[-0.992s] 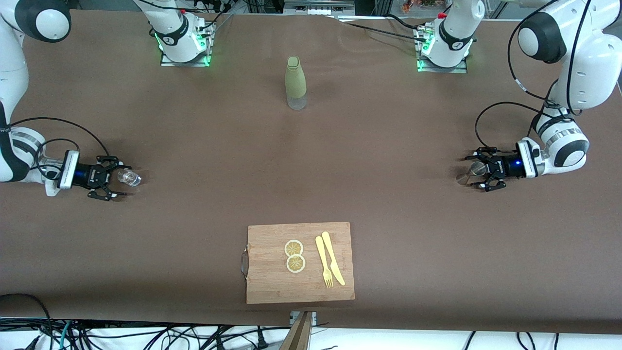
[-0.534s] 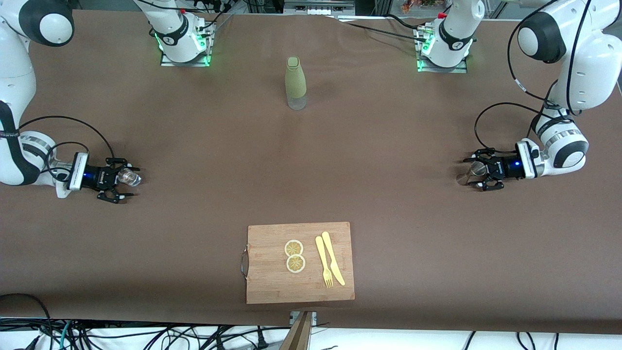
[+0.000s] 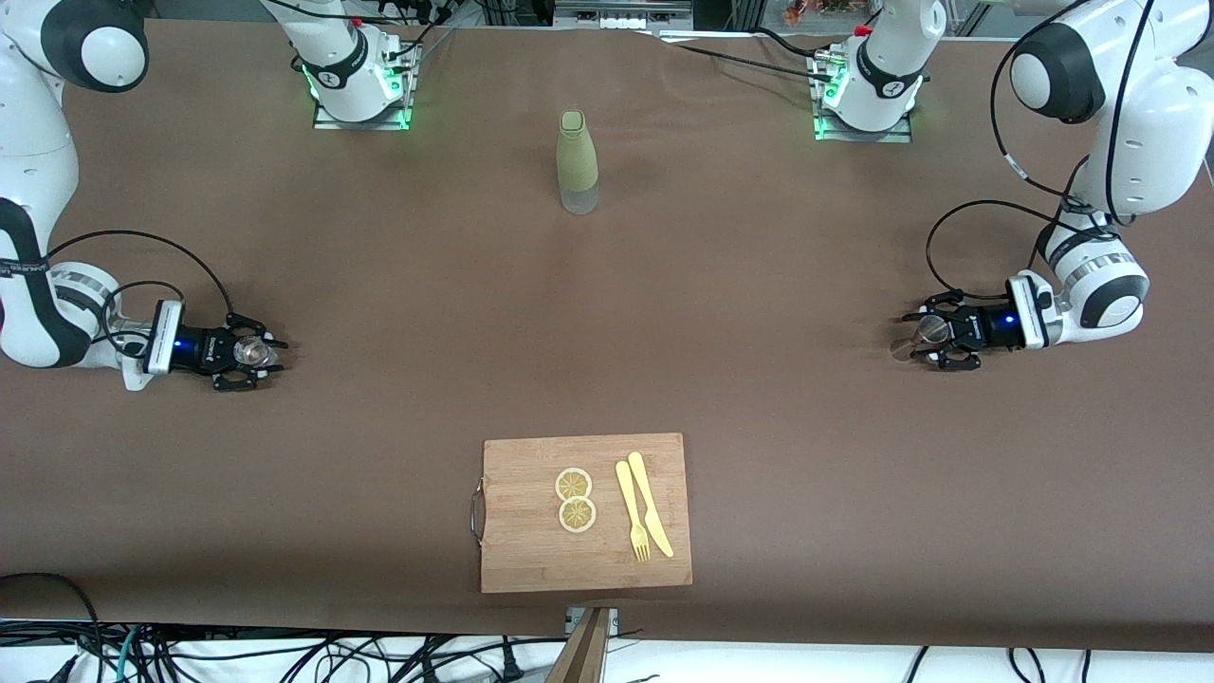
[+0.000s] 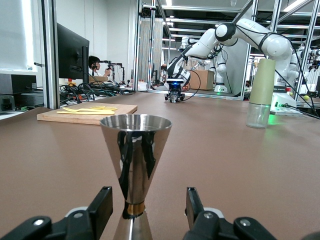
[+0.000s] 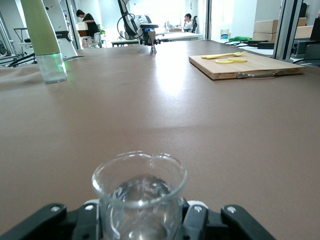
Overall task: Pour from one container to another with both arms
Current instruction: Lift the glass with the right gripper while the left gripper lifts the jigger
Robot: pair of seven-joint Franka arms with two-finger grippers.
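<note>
A cutting board lay nearest the camera. Farther back, at the table's right-arm end, the right gripper was closing on a small glass beaker. At the left-arm end, the left gripper straddled a steel jigger, fingers apart, not touching it.

Bare brown table spans between both grippers. Obstacles: upright green bottle midway between the arm bases; cutting board with lemon slices, fork, knife at the camera edge.
</note>
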